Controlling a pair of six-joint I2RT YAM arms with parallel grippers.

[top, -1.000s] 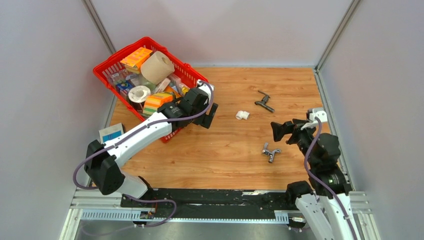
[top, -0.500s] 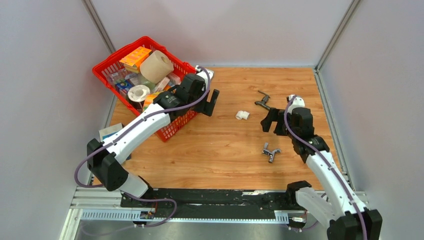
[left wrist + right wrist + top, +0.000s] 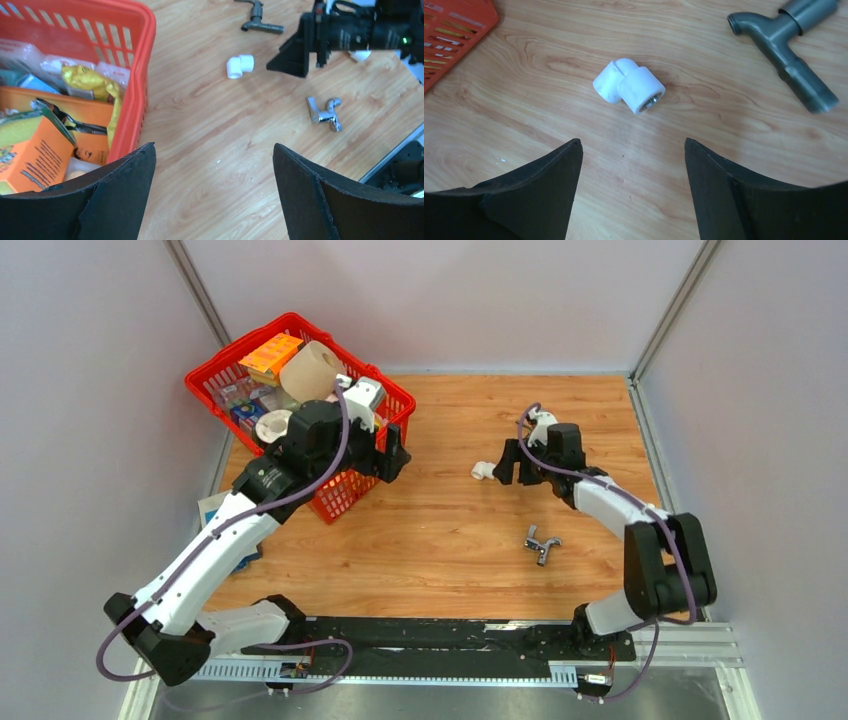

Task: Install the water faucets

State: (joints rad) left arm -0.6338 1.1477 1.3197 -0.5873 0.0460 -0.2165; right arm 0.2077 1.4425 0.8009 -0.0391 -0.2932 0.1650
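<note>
We find the silver faucet [image 3: 541, 545] lying on its side on bare wood in the right half of the tabletop [image 3: 440, 540], nearer the near edge than the far one, with nothing touching it. The grey faucet [image 3: 789, 55] also lies flat, farther back in the right half towards the far edge. In the top view the right arm mostly covers it.

Left of the grey faucet, near the middle of the tabletop, lies a white elbow fitting [image 3: 629, 87], apart from both faucets. The right gripper [image 3: 631, 145] hangs just beside this fitting, on its right in the top view. Its jaws are spread and empty, and the fitting lies just ahead of the tips, not between them.

At the far left corner a red basket [image 3: 240, 345] sits at an angle, full of packets, boxes and a paper roll [image 3: 310, 370]. The left gripper [image 3: 212, 150] is above the basket's right-hand wall, one finger over the rim and the other over bare wood. We see its jaws wide apart with nothing in them, well away from both faucets.
</note>
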